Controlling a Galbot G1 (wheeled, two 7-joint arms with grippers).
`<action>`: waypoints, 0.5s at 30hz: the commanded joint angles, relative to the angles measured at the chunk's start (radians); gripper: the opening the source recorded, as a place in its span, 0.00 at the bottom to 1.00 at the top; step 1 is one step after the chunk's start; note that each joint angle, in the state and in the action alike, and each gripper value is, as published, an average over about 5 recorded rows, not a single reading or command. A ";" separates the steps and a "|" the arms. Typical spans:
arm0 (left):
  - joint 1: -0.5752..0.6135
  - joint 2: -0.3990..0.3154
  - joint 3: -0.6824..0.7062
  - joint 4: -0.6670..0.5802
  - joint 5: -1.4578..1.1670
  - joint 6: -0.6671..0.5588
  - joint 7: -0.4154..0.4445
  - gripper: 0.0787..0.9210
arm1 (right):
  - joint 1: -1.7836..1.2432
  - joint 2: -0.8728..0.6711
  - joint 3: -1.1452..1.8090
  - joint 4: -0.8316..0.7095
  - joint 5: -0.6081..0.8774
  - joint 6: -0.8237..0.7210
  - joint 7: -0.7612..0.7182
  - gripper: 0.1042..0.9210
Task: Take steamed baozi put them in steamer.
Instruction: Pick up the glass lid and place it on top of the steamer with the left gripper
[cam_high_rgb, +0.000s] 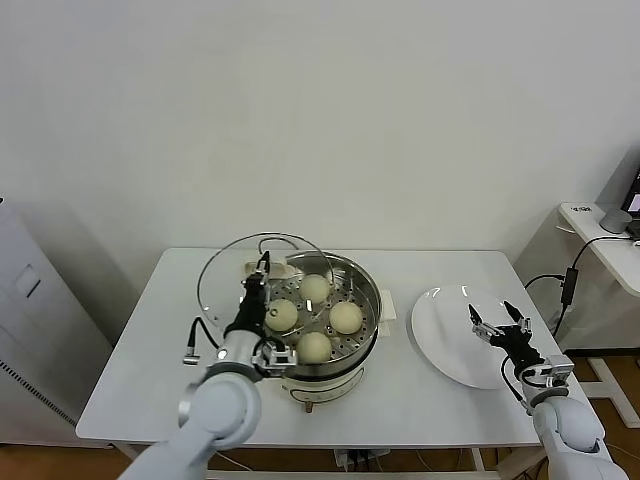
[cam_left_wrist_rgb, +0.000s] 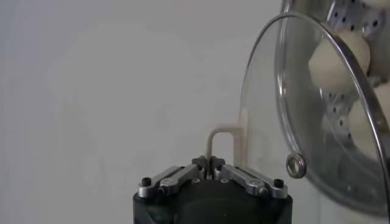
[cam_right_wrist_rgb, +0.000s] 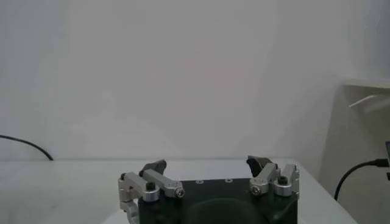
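Right up against the left wrist camera, the left gripper (cam_left_wrist_rgb: 212, 163) is sitting pinched tight on the lid's (cam_left_wrist_rgb: 317, 109) pale handle (cam_left_wrist_rgb: 222, 139), fingers fully closed around that thin loop. From the head view the same left gripper (cam_high_rgb: 263, 272) is holding the lid (cam_high_rgb: 225, 275) tilted on edge, leaning beside the steamer (cam_high_rgb: 368, 300) on its left side.

That head view is giving us what the wrist cannot: all four baozi (cam_high_rgb: 314, 288) are sitting inside the steamer on the perforated tray, smooth cream domes spaced apart in a ring. Through the glass, the left wrist view is only catching a couple of baozi (cam_left_wrist_rgb: 338, 58) and the dotted steel tray behind them.

Over on the right, the right gripper (cam_high_rgb: 500, 325) is hovering above the plate (cam_high_rgb: 440, 335), jaws spread wide and holding nothing; its own wrist view is confirming the right gripper (cam_right_wrist_rgb: 210, 167) wide open.

The steamer is gleaming round steel on a cream base, the lid clear glass with a metal rim, the plate flat and white. Everything is resting on a white table (cam_high_rgb: 140, 350) against a plain white wall (cam_high_rgb: 320, 110).
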 joint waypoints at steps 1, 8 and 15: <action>-0.014 -0.108 0.076 0.023 0.104 0.035 0.016 0.03 | 0.000 0.001 0.000 -0.001 -0.001 0.001 -0.001 0.88; -0.018 -0.141 0.103 0.065 0.120 0.030 0.007 0.03 | -0.003 0.000 0.002 -0.003 0.001 0.002 -0.003 0.88; -0.014 -0.151 0.118 0.094 0.125 0.017 -0.004 0.03 | -0.005 0.001 0.006 -0.010 0.001 0.004 -0.005 0.88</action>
